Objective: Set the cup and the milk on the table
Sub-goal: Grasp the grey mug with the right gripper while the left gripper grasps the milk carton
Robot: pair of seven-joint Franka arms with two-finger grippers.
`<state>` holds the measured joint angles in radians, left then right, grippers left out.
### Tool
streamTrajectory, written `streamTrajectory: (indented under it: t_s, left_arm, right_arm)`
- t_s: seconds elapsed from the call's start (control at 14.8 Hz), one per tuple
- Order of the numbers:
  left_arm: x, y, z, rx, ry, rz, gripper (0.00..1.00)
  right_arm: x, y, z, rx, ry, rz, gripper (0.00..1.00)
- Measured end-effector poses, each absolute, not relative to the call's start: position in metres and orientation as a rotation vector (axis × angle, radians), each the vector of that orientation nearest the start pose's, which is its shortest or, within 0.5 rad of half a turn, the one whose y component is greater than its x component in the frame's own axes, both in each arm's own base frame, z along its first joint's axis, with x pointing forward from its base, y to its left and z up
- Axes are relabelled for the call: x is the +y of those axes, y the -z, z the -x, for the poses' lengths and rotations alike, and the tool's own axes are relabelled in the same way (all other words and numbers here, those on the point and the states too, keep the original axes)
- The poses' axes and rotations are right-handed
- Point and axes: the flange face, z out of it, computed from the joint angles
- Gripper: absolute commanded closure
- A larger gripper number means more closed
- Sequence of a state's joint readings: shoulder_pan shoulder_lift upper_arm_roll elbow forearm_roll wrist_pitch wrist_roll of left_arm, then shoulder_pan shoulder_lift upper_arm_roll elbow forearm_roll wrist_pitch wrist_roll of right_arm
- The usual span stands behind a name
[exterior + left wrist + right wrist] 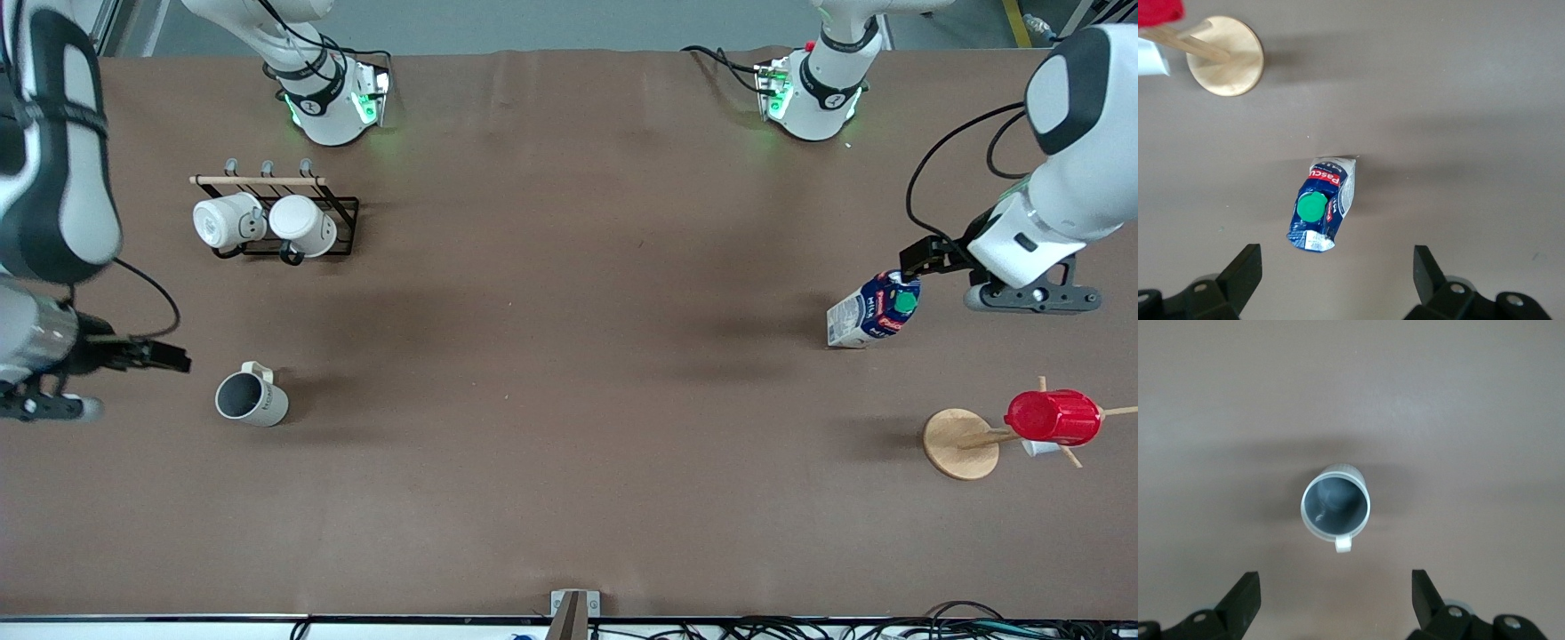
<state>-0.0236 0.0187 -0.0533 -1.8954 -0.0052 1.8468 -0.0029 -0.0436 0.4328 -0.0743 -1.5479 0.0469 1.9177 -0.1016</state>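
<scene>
**Cup and milk both standing on the desk, grippers open**

The right gripper [173, 358] is hanging at the right arm's end of the desk [569, 373], just beside the cup [252, 397]; its jaws are spread wide and gripping nothing; in the right wrist view the cup [1335, 506] is sitting upright on the bare covering, handle pointing toward the gripper [1331, 597], clear of both fingers. Farther from the front camera than the cup, a black wire rack [283, 218] is carrying two white mugs [265, 224].

Toward the left arm's end, the milk [873, 311] is standing on the desk, with the left gripper [916, 260] hanging just above its cap; the left wrist view is showing the carton [1321, 203] between and ahead of the parted fingers, untouched; these jaws too are open and empty. Nearer to the front camera, a red plastic cup [1053, 418] is hanging on a wooden stand [962, 443].

Neither thing seems to be grasped yet, so the step in hand looks like the approach; doing it well is meaning lowering each arm straight down, keeping the fingers wide, since the tall narrow carton could tip at a brush against its cap.

The desk is wearing a matte brown covering; both arm bases are glowing green along one edge; cables are trailing along the edge nearest the front camera.
</scene>
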Motion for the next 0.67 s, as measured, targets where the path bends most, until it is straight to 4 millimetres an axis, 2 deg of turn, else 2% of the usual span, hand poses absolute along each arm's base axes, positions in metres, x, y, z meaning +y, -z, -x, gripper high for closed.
streamTrajectory:
  t_s: [0.13, 0.34, 0.54, 0.67]
  left_arm:
    - [-0.042, -0.460, -0.561, 0.115, -0.146, 3.140, 0.01]
    - [-0.035, -0.426, -0.566, 0.126, -0.185, 3.140, 0.02]
    - [-0.021, -0.396, -0.560, 0.147, -0.190, 3.143, 0.02]
    - [-0.009, -0.382, -0.556, 0.149, -0.189, 3.143, 0.02]
  right_arm:
    - [-0.074, -0.350, -0.680, -0.002, -0.091, 3.125, 0.00]
    - [-0.084, -0.300, -0.683, -0.096, -0.032, 3.133, 0.00]
    - [-0.089, -0.254, -0.670, -0.121, 0.016, 3.143, 0.00]
    - [-0.087, -0.236, -0.660, -0.127, 0.020, 3.144, 0.03]
